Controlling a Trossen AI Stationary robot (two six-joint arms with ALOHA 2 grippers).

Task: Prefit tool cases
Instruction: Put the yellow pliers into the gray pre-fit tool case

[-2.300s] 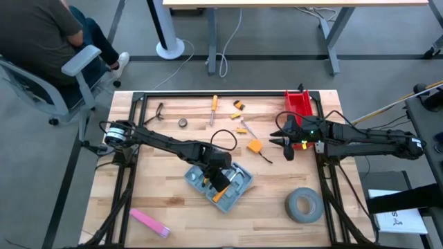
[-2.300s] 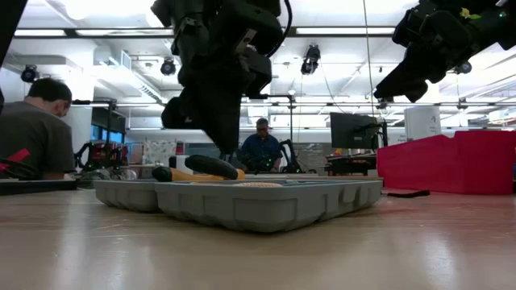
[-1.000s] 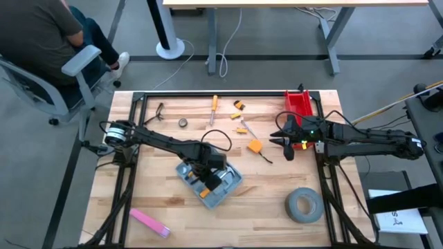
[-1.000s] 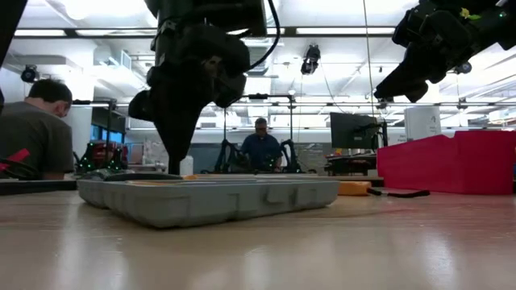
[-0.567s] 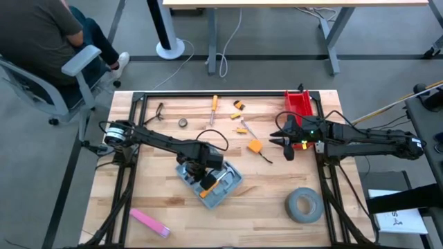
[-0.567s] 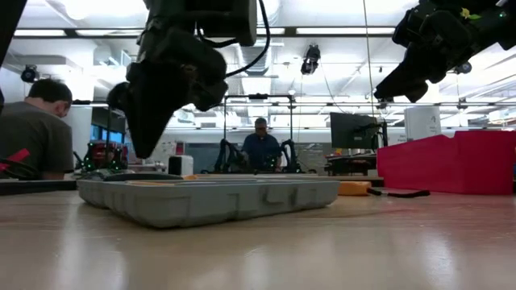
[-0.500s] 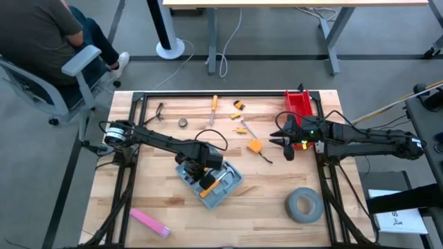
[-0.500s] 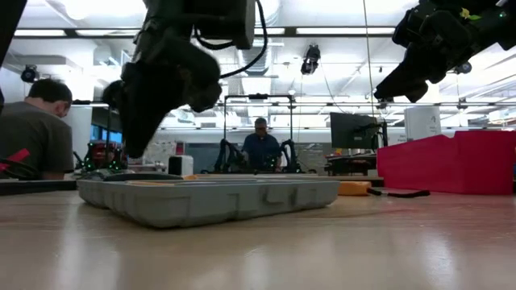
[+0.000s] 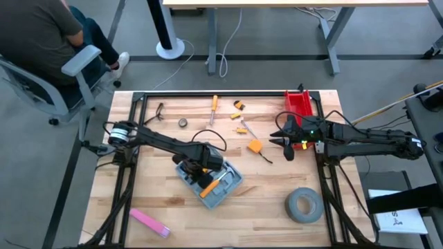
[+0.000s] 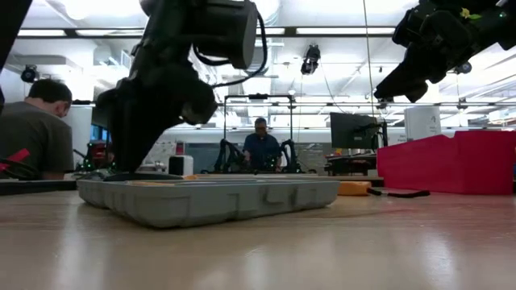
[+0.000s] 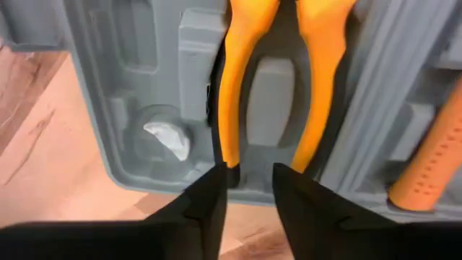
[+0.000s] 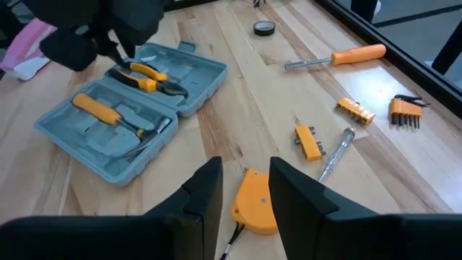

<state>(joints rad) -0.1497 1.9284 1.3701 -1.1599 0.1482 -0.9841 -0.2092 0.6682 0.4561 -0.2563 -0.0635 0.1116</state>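
The blue-grey tool case [image 9: 228, 178] lies open on the table's middle, flat on its underside [image 10: 210, 201]. In its recesses lie orange-handled pliers [image 11: 263, 79] and another orange-handled tool [image 12: 108, 112]. My left gripper [image 11: 249, 184] points steeply down at the case's left end, open, with its fingertips just past the free ends of the pliers' handles. My right gripper [image 12: 244, 184] hangs open above the table's right part, over an orange tape measure [image 12: 253, 202], and holds nothing. My left gripper stands with one fingertip [image 11: 213, 191] right beside the free end of one pliers handle [image 11: 229, 160]. I cannot tell whether it touches it. Nothing lies between the two fingers.
A red bin [image 9: 299, 107] stands at the far right and a grey tape roll [image 9: 303, 205] at the near right. A pink object [image 9: 150, 221] lies near left. A screwdriver [image 9: 214, 107] and small bits [image 9: 239, 105] lie at the far side. A person [image 9: 41, 34] sits beyond the far left corner.
My left gripper has risen off the case's middle, gone toward the table's left edge and come down again at the case's left end, tipping more steeply downward. The case has shifted a little to the left and turned slightly.
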